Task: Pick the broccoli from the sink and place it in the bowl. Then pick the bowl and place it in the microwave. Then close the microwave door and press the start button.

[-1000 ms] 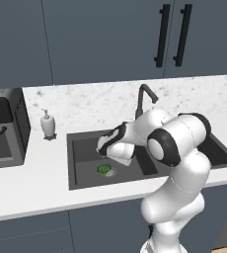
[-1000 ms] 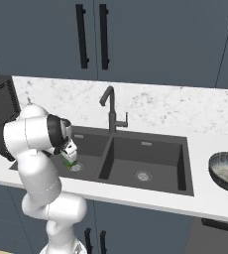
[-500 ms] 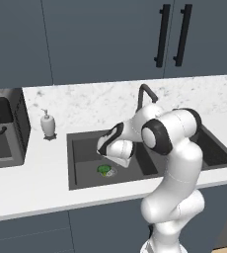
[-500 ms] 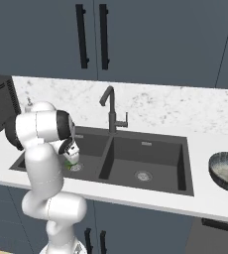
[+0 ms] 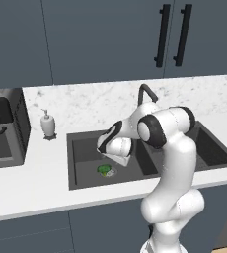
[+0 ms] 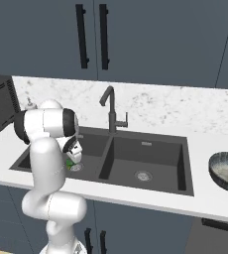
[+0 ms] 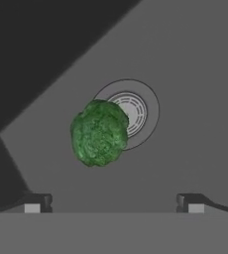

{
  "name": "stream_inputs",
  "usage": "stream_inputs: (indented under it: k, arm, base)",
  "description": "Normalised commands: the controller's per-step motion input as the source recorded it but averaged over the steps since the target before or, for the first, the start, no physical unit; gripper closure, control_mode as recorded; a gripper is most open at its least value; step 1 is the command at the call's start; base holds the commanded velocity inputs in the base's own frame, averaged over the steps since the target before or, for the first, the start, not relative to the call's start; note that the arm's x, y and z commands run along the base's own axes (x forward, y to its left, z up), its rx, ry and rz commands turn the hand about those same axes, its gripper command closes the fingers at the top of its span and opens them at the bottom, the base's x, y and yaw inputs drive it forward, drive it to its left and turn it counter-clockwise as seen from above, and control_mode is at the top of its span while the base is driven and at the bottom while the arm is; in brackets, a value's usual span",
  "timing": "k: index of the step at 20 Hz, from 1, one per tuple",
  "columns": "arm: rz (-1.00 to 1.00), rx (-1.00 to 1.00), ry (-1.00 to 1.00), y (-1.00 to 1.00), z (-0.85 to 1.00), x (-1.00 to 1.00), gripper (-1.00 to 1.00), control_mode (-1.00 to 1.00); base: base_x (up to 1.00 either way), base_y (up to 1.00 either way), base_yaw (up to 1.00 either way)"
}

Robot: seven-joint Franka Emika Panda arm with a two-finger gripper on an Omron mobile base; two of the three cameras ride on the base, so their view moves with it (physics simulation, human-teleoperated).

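Your broccoli [image 7: 99, 132] lies on the floor of the sink's [image 5: 86, 170] left basin, partly over the round drain [image 7: 135, 111]. Your gripper [image 7: 113, 203] hangs above it with the jaws spread wide, one fingertip to each side, holding nothing and touching nothing. The bowl [image 6: 227, 171] sits on the counter [image 6: 205, 149], well apart to the right of the sink

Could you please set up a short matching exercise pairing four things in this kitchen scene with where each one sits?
Things:
1. broccoli
2. bowl
3. soap dispenser
4. end effector

Places:
A. on the counter right of the sink
B. on the counter left of the sink
C. over the left basin, jaws open
D. on the left basin floor, overlapping the drain

Pairs: 1-D, 2-A, 3-B, 4-C
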Motion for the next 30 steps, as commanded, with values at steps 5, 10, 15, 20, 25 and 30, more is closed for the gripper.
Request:
stream_inputs:
  k: [5,10,15,20,25,30]
  arm:
    - [-0.03,0.00,0.02,0.01,-0.30,0.22,-1.00,-1.00]
    - [-0.06,0.00,0.09,0.06,-0.29,0.31,-1.00,-1.00]
    - [-0.05,0.00,0.08,0.08,-0.25,0.25,-1.00,-1.00]
    - [-0.02,0.00,0.06,0.12,-0.15,0.07,-1.00,-1.00]
    - [0.00,0.00,0.02,0.01,-0.21,0.00,-1.00,-1.00]
    - [0.00,0.00,0.00,0.00,-0.25,0.00,-1.00,-1.00]
  base:
    - [0.00,0.00,0.00]
    - [0.00,0.00,0.00]
    - [0.00,0.00,0.00]
    - [0.00,0.00,0.00]
    - [0.00,0.00,0.00]
    - [0.00,0.00,0.00]
